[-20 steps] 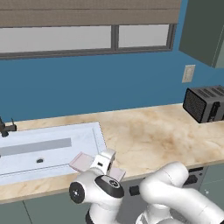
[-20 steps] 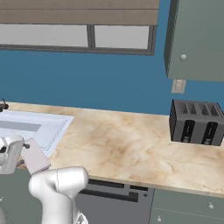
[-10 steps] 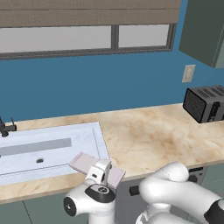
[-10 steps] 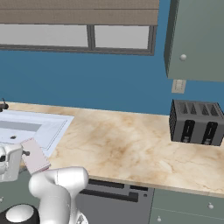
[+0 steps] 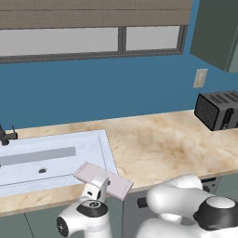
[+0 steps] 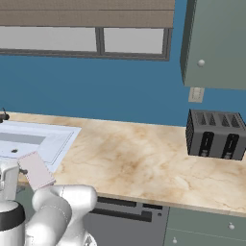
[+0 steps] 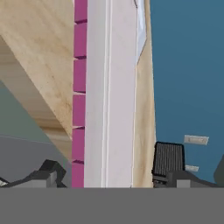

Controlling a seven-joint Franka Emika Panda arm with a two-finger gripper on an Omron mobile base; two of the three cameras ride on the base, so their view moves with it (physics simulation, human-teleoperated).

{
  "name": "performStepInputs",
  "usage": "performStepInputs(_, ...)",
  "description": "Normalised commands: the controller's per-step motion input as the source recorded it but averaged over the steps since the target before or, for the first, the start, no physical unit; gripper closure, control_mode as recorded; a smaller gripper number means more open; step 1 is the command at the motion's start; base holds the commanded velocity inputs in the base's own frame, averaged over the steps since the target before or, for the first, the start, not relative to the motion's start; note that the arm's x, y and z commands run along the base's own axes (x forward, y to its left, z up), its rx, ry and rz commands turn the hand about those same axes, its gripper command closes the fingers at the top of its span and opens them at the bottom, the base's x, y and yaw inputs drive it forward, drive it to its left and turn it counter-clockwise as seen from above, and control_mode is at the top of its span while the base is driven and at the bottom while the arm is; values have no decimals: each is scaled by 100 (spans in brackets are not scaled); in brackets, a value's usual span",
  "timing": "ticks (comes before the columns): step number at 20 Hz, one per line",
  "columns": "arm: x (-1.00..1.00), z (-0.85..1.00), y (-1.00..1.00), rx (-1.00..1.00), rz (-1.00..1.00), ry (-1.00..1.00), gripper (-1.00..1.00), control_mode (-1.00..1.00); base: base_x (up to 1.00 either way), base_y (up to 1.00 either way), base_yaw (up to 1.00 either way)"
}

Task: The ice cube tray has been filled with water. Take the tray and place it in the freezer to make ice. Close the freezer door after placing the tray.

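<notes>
The pale pinkish-lilac ice cube tray (image 5: 111,181) lies flat on the counter's front edge, at the sink's right front corner, slightly overhanging. It shows at the left in the right base view (image 6: 35,169). In the hand view the tray (image 7: 114,87) runs up the middle with magenta cells along its left side. My gripper (image 5: 99,185) is at the tray's near edge. It stands open, with the finger tips (image 7: 174,176) on either side of the tray and a gap on each side. The freezer and its door are out of view.
A white sink (image 5: 56,155) with a dark faucet (image 5: 5,135) is set into the marble counter (image 5: 162,144) to the tray's left. A black toaster (image 6: 216,135) stands at the far right by the blue wall. A grey-green upper cabinet (image 6: 216,43) hangs above it.
The hand has sunk lower and a little left, toward the tray's near edge at counter height. The tray has not moved. The jaws stay open.
</notes>
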Motion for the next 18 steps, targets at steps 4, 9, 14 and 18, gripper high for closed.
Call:
performStepInputs(4, 15, -39, 6, -12, -4, 0, -100, -100, 0, 0, 0)
performStepInputs(9, 3, -24, 0, -10, -8, -1, -100, -100, 0, 0, 0)
performStepInputs(14, 0, -10, 0, -7, -10, -6, -100, -100, 0, 0, 0)
performStepInputs(18, 0, -1, 0, -1, -9, -12, -100, -100, 0, 0, 0)
